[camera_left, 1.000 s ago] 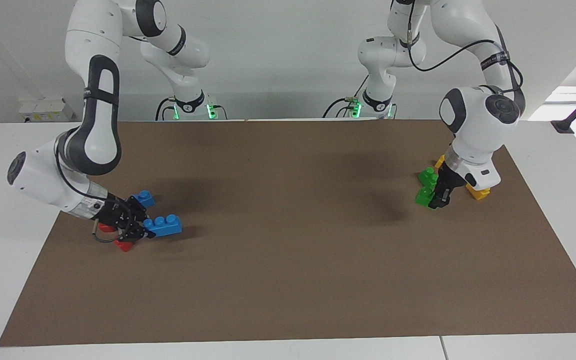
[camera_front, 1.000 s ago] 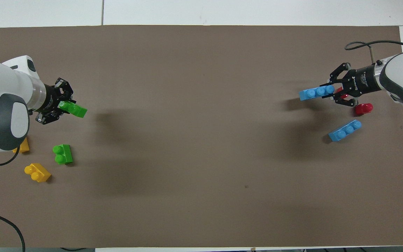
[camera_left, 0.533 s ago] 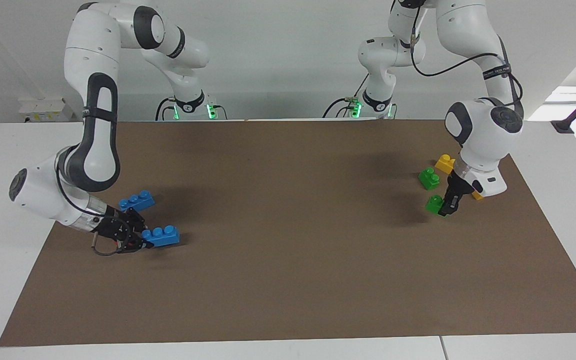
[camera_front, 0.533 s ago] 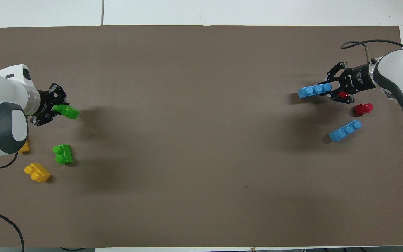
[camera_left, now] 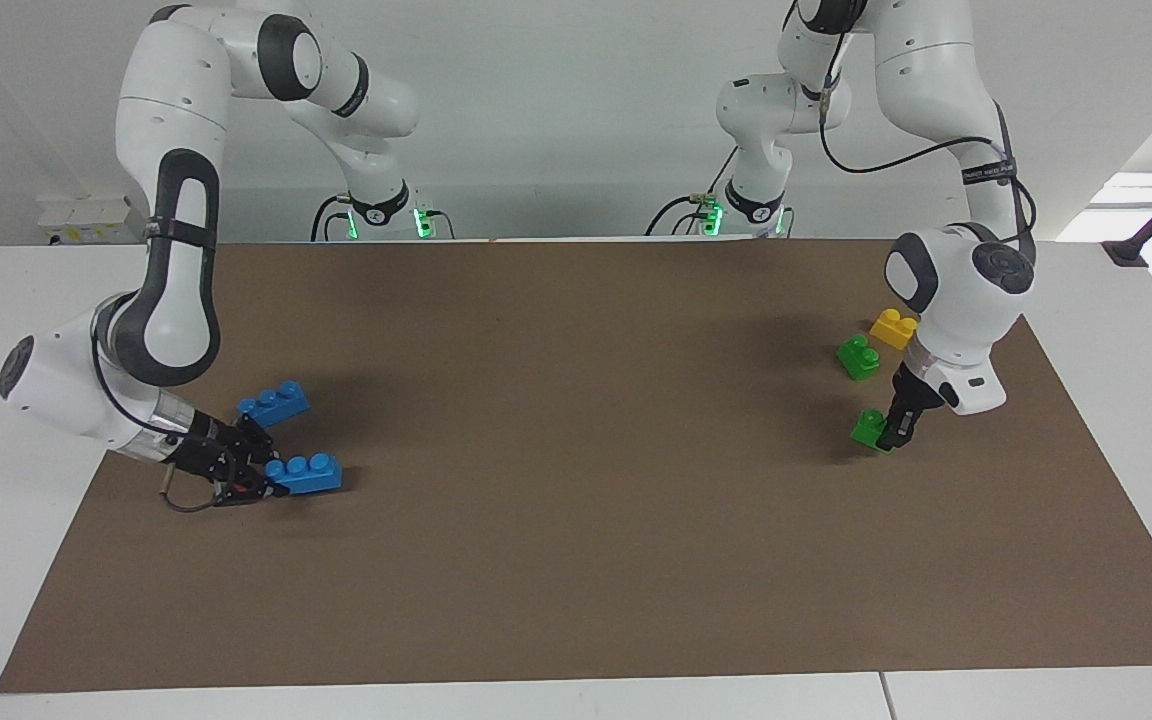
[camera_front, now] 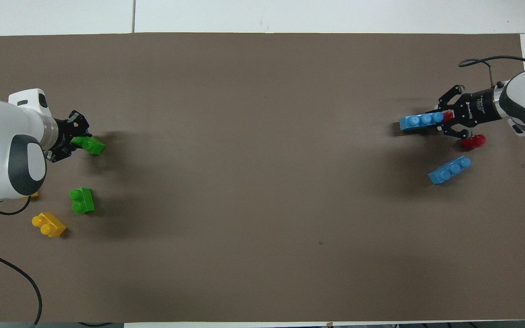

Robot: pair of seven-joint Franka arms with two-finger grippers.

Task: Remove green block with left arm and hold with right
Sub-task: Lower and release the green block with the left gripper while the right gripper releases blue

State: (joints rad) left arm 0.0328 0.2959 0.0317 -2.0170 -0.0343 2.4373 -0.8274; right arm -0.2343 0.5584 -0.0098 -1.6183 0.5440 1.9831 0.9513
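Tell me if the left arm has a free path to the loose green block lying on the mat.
Probably yes, though not right now. The loose green block sits uncovered on the mat near the left gripper, with nothing between them, but that gripper is already shut on the other green block.

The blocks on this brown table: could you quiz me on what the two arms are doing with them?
1. True or false: the left gripper holds a green block.
2. What colour is the block in the right gripper?
3. How many blocks lie free at the left arm's end?

Key:
1. True.
2. Blue block.
3. Two in full view, a green one and a yellow one; the overhead view shows an edge of another yellow under the arm.
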